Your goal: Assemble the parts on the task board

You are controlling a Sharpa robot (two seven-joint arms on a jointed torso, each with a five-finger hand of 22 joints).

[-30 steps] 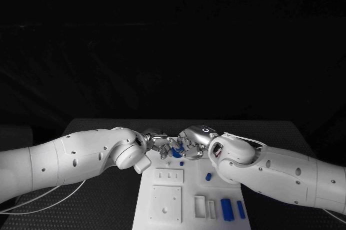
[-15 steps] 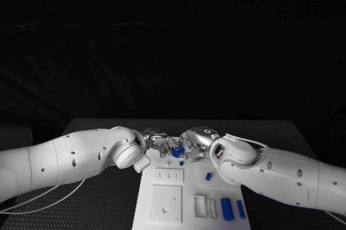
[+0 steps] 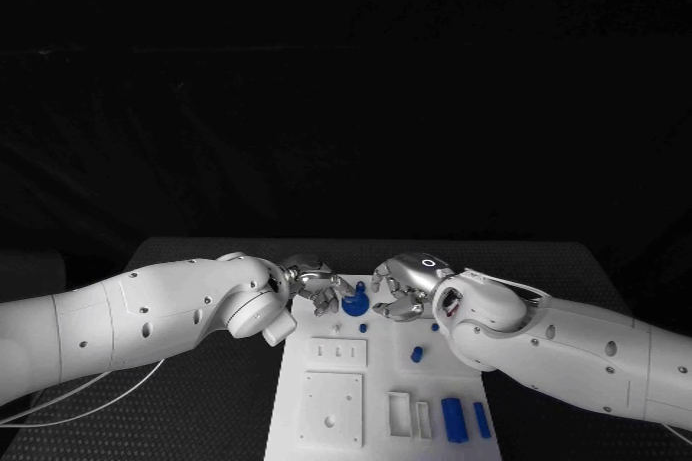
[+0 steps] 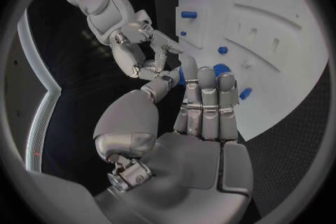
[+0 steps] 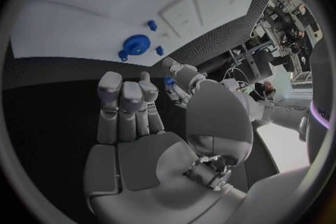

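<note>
Your two arms meet over the far end of the white board [image 3: 329, 401]. Your left hand [image 3: 312, 281] holds a small blue piece above the board, near the round blue part [image 3: 355, 304]. Your right hand [image 3: 401, 291] sits just beside it, fingers apart, holding nothing.

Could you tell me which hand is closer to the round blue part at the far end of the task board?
Left. The left hand has its fingers right at the round blue part, but not touching it. The right hand sits just beside it, fingers apart, with a small gap.
</note>
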